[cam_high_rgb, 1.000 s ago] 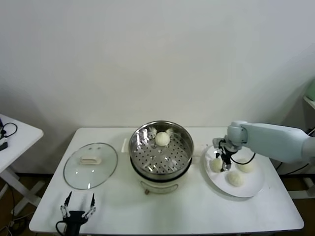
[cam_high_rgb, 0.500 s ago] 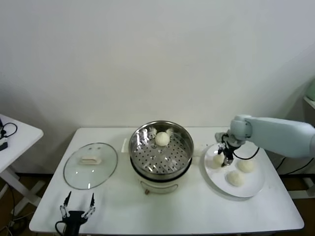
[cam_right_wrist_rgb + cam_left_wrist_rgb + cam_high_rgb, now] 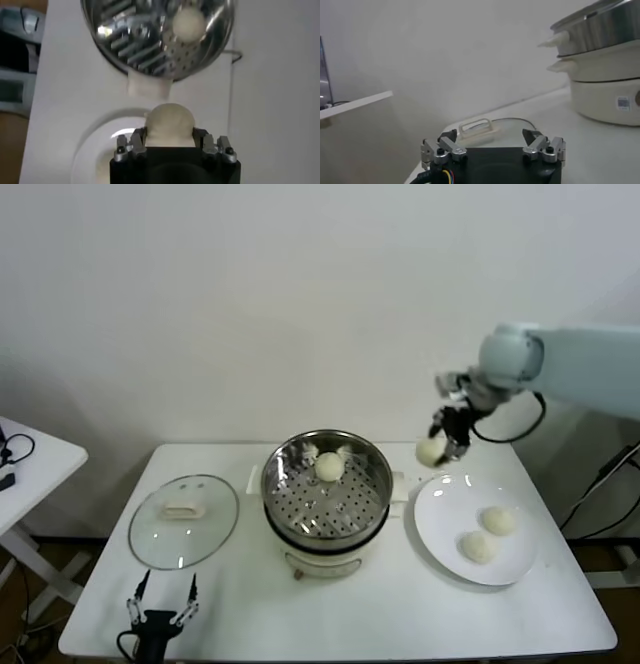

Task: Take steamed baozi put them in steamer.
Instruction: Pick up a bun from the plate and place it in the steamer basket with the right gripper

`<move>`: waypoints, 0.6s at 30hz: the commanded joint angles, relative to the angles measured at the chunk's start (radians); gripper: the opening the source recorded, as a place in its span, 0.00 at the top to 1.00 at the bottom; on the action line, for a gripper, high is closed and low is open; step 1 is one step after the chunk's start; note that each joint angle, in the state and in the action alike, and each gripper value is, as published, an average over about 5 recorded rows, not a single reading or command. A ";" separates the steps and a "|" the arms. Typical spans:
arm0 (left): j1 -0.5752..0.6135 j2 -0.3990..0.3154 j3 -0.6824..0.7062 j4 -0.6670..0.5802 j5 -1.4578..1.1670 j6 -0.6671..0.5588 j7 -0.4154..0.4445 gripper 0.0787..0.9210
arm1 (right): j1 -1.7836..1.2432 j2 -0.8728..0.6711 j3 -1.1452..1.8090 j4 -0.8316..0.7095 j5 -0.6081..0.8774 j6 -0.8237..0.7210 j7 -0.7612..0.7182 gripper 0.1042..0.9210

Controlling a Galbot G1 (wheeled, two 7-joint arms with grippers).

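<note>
My right gripper [image 3: 447, 441] is shut on a cream-white baozi [image 3: 431, 451] and holds it in the air between the white plate [image 3: 440, 529] and the steamer [image 3: 375, 474]. The wrist view shows the held baozi [image 3: 169, 124] between the fingers, above the plate's edge. One baozi [image 3: 330, 466] lies in the steel steamer basket, also visible in the right wrist view [image 3: 189, 21]. Two baozi [image 3: 498, 520] [image 3: 477, 547] lie on the plate. My left gripper [image 3: 158, 612] is open and empty, parked at the table's front left.
A flat glass lid [image 3: 184, 519] with a white handle lies left of the steamer, also in the left wrist view [image 3: 480, 127]. The steamer sits on its cream-white pot base [image 3: 605, 95]. A small side table [image 3: 30, 459] stands at far left.
My right gripper has closed on a baozi on the plate and lifted it up and slightly towards the steamer. The plate now holds two baozi. The left arm has barely moved.
</note>
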 commanded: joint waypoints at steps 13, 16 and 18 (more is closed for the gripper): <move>0.012 0.008 0.003 -0.022 0.002 0.004 0.004 0.12 | -0.305 0.378 0.250 -0.047 0.065 -0.174 0.155 0.36; 0.010 0.011 -0.002 -0.016 0.002 0.002 0.004 0.12 | -0.360 0.404 0.234 -0.104 0.020 -0.167 0.155 0.36; 0.009 0.012 -0.004 -0.009 0.002 -0.001 0.003 0.12 | -0.388 0.418 0.226 -0.140 -0.003 -0.162 0.153 0.36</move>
